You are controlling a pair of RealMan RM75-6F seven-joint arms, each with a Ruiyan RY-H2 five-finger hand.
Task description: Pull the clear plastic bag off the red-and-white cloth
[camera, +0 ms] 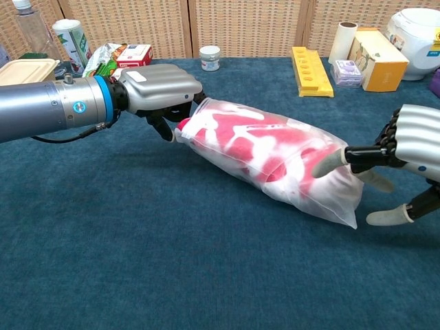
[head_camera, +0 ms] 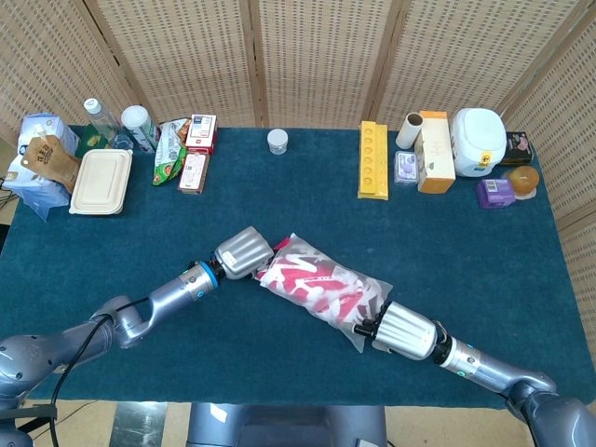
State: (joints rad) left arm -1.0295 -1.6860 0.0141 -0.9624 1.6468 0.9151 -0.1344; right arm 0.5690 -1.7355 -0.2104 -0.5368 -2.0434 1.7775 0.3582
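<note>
The clear plastic bag (head_camera: 351, 300) (camera: 328, 194) lies slanted on the blue table (head_camera: 298, 205), with the red-and-white cloth (head_camera: 300, 277) (camera: 237, 144) inside it. At the bag's open upper-left end, my left hand (head_camera: 242, 252) (camera: 159, 87) curls its fingers around the red cloth tip sticking out there. My right hand (head_camera: 401, 330) (camera: 411, 141) is at the bag's closed lower-right end with its fingers spread. One fingertip (camera: 322, 166) presses on the bag; the thumb hangs apart below and holds nothing.
Along the table's far edge stand a yellow tray (head_camera: 372, 160), a small white jar (head_camera: 277, 141), boxes and a white appliance (head_camera: 480, 142). A takeaway box (head_camera: 101, 169), bottles and snack packs (head_camera: 194, 154) sit at the far left.
</note>
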